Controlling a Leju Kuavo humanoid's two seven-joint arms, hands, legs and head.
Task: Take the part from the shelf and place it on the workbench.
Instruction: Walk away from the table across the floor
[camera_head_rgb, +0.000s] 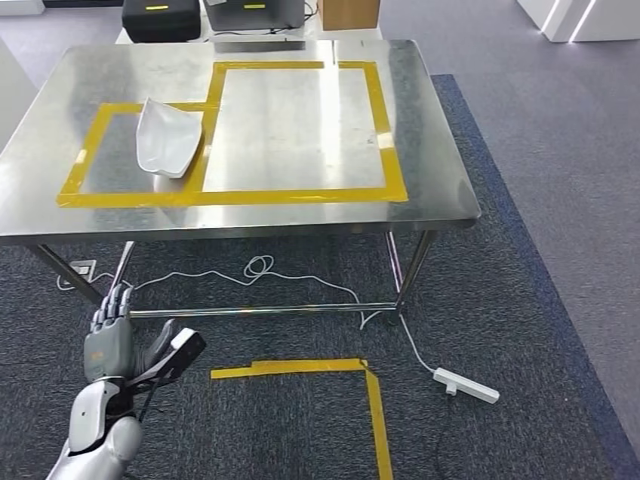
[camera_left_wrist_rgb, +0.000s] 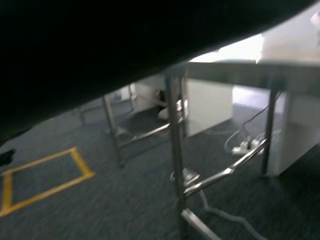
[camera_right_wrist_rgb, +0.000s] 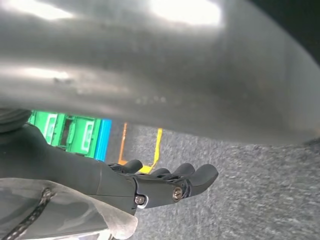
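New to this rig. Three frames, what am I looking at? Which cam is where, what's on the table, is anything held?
This is a two-armed humanoid robot. The head view looks down from its body at a steel workbench marked with yellow tape; a pale curved part lies in the smaller taped box. The left hand hangs low in front of the bench and seems to hold nothing. The left wrist view looks under the bench at its legs and the carpet. The right wrist view shows the right hand, fingers stretched out and empty, beneath a blurred grey surface.
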